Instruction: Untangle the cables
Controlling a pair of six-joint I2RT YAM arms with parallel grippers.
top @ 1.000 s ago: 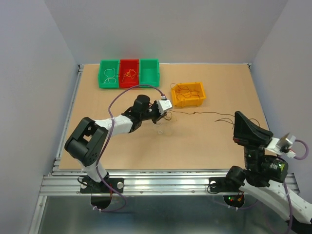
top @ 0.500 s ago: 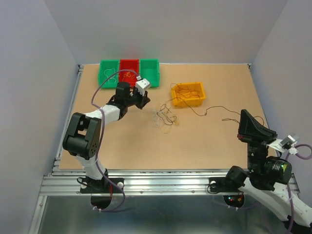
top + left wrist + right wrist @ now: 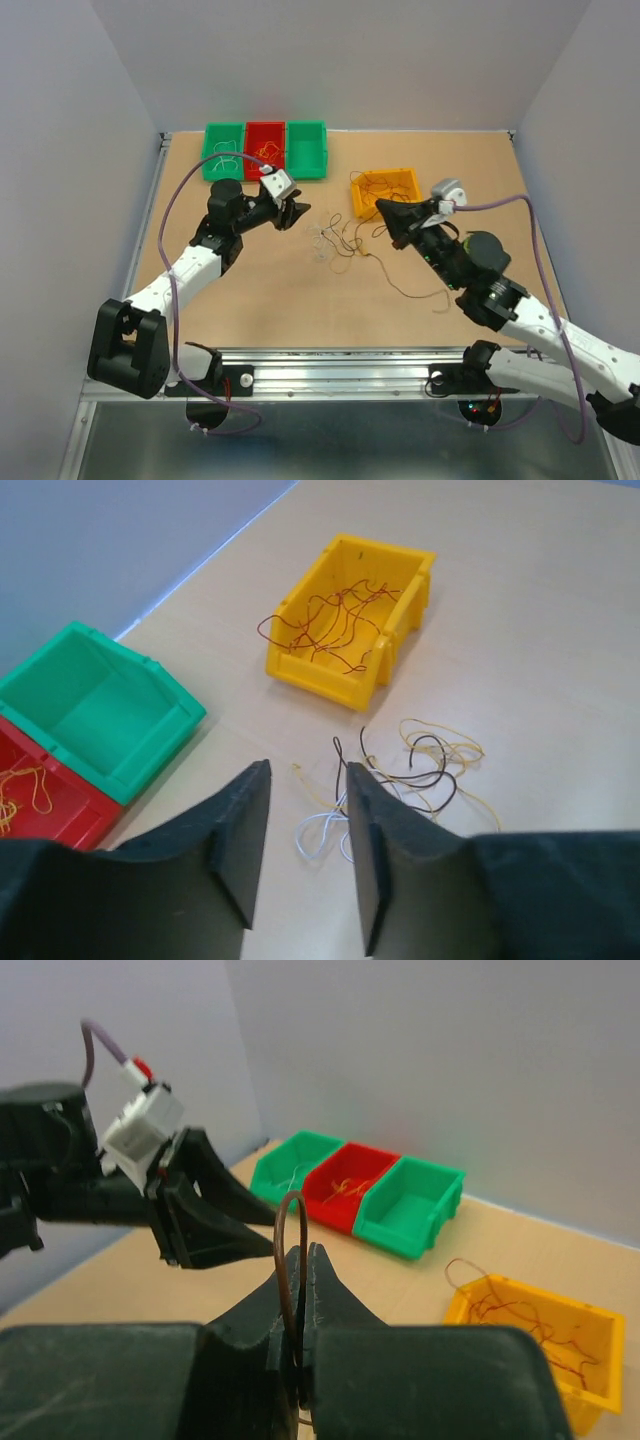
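A loose tangle of thin cables (image 3: 335,240), white, yellow and dark, lies on the table between the two arms. In the left wrist view the white loop (image 3: 318,830) sits just beyond the fingertips, with dark and yellow strands (image 3: 432,772) to its right. My left gripper (image 3: 290,212) (image 3: 306,772) stands open just left of the tangle with nothing between its fingers. My right gripper (image 3: 381,207) (image 3: 303,1252) is shut on a brown cable (image 3: 279,1241), which loops up above the tips. Its loose end trails over the table (image 3: 400,293).
A yellow bin (image 3: 412,185) (image 3: 320,675) holding reddish-brown wires stands behind the right gripper. At the back left is a row of three bins: green (image 3: 225,165), red (image 3: 265,150) and green (image 3: 307,160). The left and red ones hold wires.
My left gripper drew back left from the tangle and opened. My right arm swung in from the near right corner to the table's middle, bringing the brown cable with it.
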